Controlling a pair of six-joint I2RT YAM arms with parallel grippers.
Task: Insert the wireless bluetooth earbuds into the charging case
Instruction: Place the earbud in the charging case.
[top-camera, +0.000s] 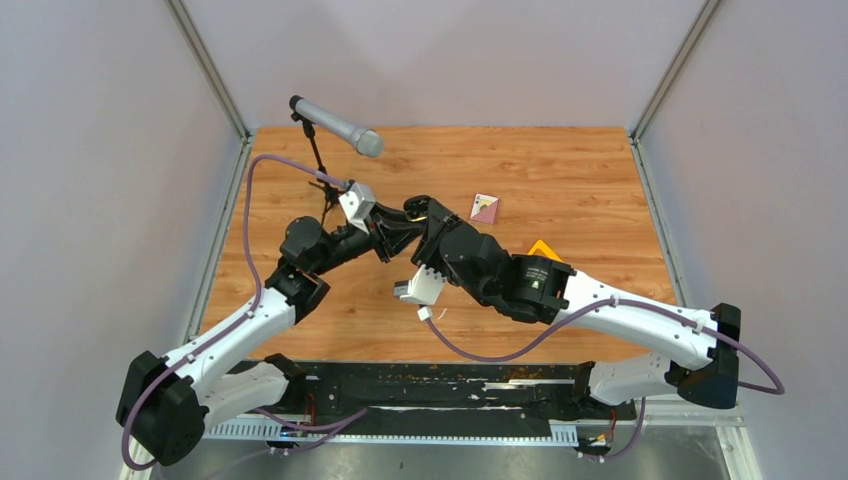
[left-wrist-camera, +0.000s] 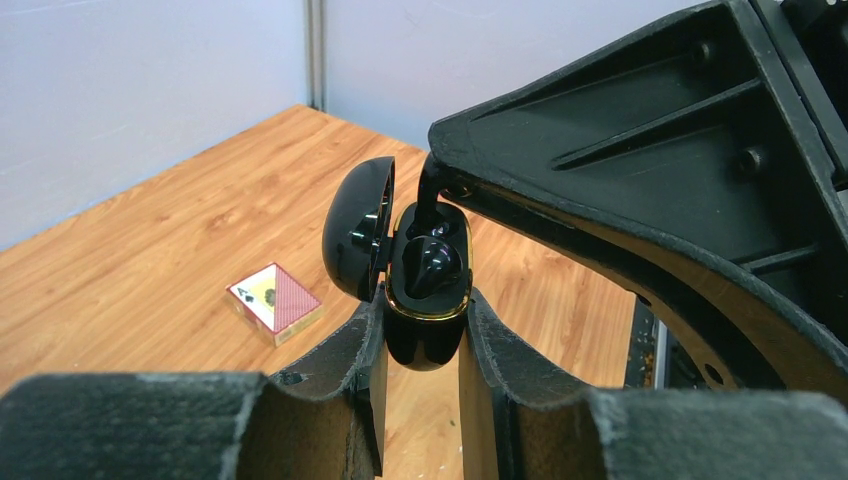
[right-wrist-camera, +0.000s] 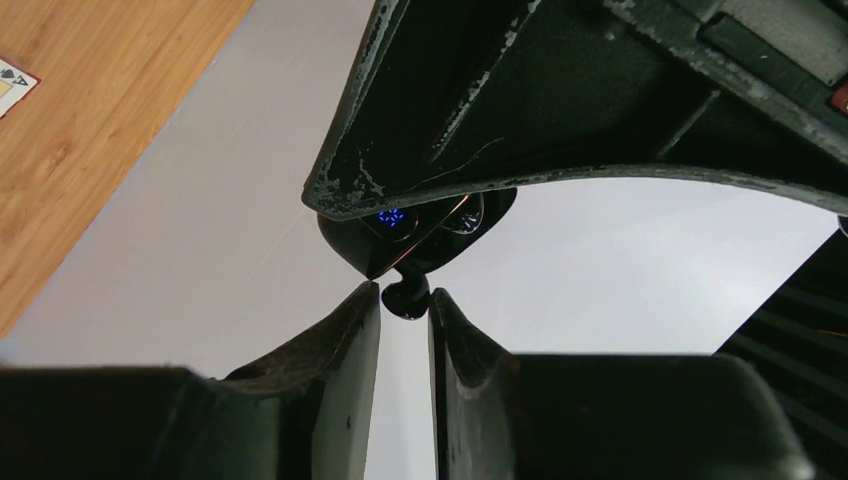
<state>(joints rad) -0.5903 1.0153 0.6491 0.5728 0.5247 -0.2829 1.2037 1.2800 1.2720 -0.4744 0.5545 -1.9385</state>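
My left gripper (left-wrist-camera: 425, 312) is shut on a black charging case (left-wrist-camera: 428, 340) with a gold rim and holds it above the table, its lid (left-wrist-camera: 356, 230) open to the left. One black earbud (left-wrist-camera: 432, 266) lies in the case. My right gripper (right-wrist-camera: 404, 297) pinches a second black earbud (right-wrist-camera: 407, 299) by its end, and its other end reaches into the case's far slot (left-wrist-camera: 430, 198). From below, the case (right-wrist-camera: 420, 240) shows a blue light. Both grippers meet above mid-table (top-camera: 408, 226). No white earbuds are in view.
A pack of playing cards (top-camera: 485, 207) lies on the wooden table behind the grippers; it also shows in the left wrist view (left-wrist-camera: 273, 301). A microphone on a stand (top-camera: 337, 126) stands at the back left. An orange piece (top-camera: 543, 247) shows beside the right arm.
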